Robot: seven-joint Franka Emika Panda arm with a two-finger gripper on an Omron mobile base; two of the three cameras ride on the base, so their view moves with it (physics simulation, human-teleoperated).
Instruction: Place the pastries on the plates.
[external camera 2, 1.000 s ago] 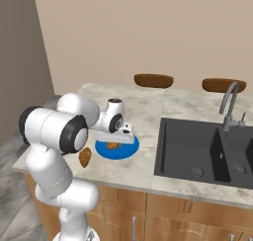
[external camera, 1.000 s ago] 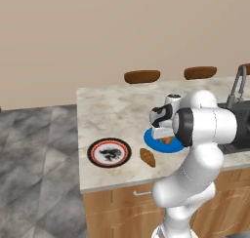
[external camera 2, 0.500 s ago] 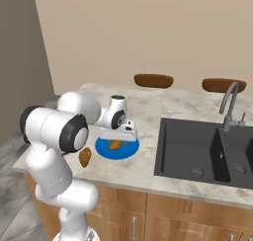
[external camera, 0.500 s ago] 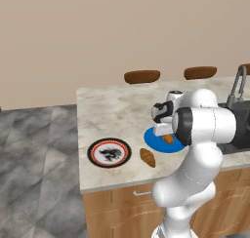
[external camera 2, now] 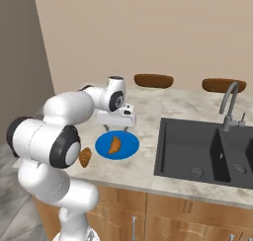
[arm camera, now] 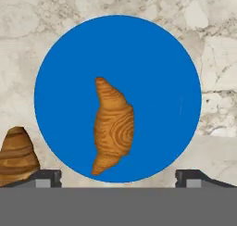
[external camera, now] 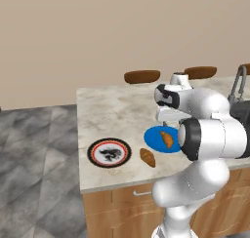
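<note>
Item one: blue plate [arm camera: 152, 72], round and flat, lay on the marble table [external camera: 112, 115] near its front edge, just left of the dark sink [external camera 2: 202, 146]. Item two: a golden-brown pastry [arm camera: 112, 125], oblong with tapered ends, rested flat on that plate, near the middle and wholly inside the rim; it touched nothing but the plate. Item three: my fingers [arm camera: 118, 178] hung above the blue plate, spread wide apart and holding nothing, one tip [arm camera: 44, 178] to each side of the pastry and clear of it. Item four: a second pastry [external camera: 147, 157] lay on the bare table, just beside the blue plate on the side toward the patterned plate, touching neither as far as I could see. Item five: white plate [external camera: 109, 152] with black-and-red rim and dark centre pattern, near the table's front edge, apart from the blue plate, with nothing on it. Item six: three brown chair backs [external camera 2: 153, 80] stood behind the far edge of the table. Item seven: a curved grey faucet [external camera 2: 228, 104] rose at the back of the sink.
</note>
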